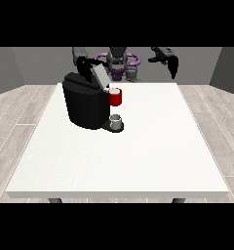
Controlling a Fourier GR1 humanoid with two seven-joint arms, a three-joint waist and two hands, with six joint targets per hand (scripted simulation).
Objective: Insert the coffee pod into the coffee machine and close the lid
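My hand at the view's left [83, 64] is raised above the back of the coffee machine [86, 103], just beside the upper end of the lid [99, 74]. I cannot tell whether it touches the lid, nor how its fingers lie. The lid is grey and stands tilted up, open, sloping down from that hand towards the machine's front. The machine itself is a black block sitting directly below and a little forward of this hand, on the white table [138, 156]. Lower and to the right of the hand, at the foot of the lid, the red pod holder [116, 97] juts from the machine's front; I cannot make out the coffee pod itself. Under the holder a small grey cup [116, 119] rests on the machine's base. Well apart from all this, my hand at the view's right [173, 65] hangs in the air beyond the table's far edge, fingers pointing downward and fairly straight, holding nothing.
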